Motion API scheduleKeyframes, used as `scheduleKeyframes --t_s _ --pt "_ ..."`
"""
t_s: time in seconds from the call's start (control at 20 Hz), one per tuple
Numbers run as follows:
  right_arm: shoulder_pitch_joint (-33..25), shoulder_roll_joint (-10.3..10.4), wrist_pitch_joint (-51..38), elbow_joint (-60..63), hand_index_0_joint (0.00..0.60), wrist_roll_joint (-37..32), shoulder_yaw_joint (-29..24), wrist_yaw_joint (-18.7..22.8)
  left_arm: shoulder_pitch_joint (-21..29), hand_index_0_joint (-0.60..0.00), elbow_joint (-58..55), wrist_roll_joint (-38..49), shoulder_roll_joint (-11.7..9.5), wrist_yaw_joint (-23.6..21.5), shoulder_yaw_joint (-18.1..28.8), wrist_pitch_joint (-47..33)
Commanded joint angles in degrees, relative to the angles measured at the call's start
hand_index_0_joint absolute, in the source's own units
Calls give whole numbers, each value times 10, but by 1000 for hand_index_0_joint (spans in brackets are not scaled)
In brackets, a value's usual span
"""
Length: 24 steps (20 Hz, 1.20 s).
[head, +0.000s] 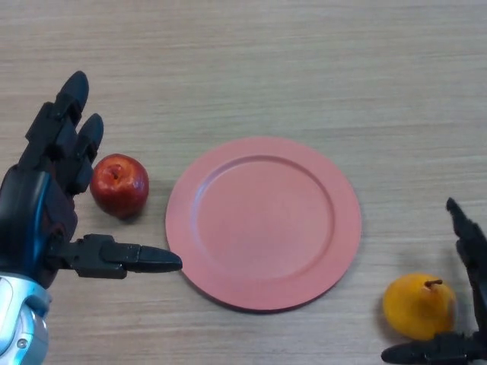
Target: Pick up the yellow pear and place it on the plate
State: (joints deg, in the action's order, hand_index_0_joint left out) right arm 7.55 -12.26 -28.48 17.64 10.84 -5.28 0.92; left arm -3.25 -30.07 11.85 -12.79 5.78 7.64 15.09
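Two open hands, right hand (468, 304) flanking yellow pear (418, 306), plate (263, 222) bare

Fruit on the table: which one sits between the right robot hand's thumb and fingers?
The yellow pear, at the lower right beside the pink plate. The red apple lies across the plate, by the left robot hand.

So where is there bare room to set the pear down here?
The pink plate is bare all over, and the table beyond its far rim is free. It is crowded at the left, where the apple sits beside the left hand, and around the yellow pear by the right hand.
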Motion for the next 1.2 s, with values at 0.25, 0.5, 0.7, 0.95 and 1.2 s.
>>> scheduleKeyframes --t_s 0.25,0.5,0.7,0.95,1.2 --pt "-17 -39 -20 13 600 96 -6 90 11 0 -38 -7 -10 -20 43 -77" --pt "11 -35 11 -38 600 100 -4 50 6 0 -44 -8 -9 -21 43 -74" --pt "16 -23 79 -150 600 95 3 17 2 0 -48 -9 -7 -20 41 -72" --pt "-10 9 292 -352 600 -81 54 -35 -5 0 -56 3 -5 -14 46 -72" --pt "-99 14 290 -318 600 -55 138 -12 -15 0 -72 6 -1 -13 50 -60"
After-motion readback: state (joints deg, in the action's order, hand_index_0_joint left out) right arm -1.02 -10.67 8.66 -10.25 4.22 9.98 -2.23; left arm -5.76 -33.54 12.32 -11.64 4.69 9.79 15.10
